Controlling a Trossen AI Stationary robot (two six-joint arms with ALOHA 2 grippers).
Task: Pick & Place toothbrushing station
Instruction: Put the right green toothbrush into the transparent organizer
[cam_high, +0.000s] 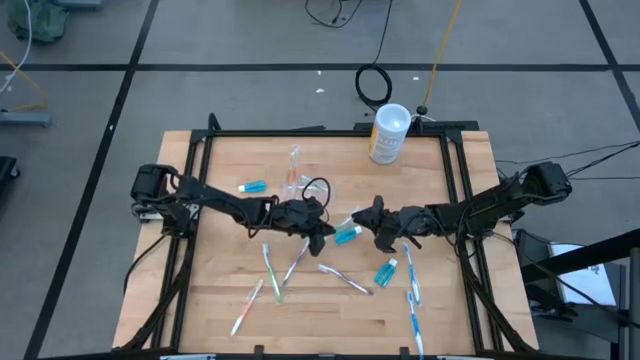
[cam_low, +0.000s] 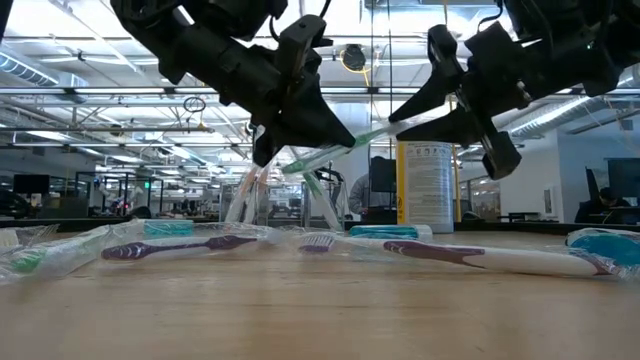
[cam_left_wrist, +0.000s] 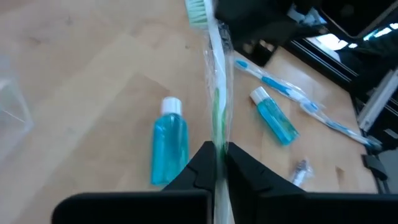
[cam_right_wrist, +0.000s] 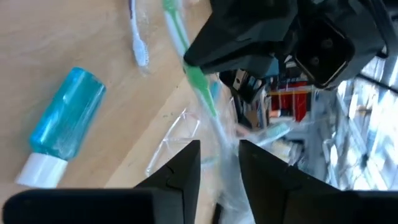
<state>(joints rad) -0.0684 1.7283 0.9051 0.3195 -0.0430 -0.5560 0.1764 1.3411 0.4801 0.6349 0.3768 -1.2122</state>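
Wooden table (cam_high: 230, 300) carrying scattered toothbrushes and teal tubes, white canister (cam_high: 388, 133) standing at its far edge as landmark. Well to the canister's left and nearer the camera, left gripper (cam_high: 320, 236) hovering above the boards, fingers (cam_left_wrist: 205, 167) pinched tight on a wrapped green toothbrush (cam_left_wrist: 214, 106), bristle end pointing toward the other arm. Just beside it, below the canister, right gripper (cam_high: 367, 217) facing the first, fingers (cam_right_wrist: 186, 163) parted narrowly around the brush's wrapped end, not visibly gripping. Teal tube (cam_high: 347, 234) lying on the table between both grippers.
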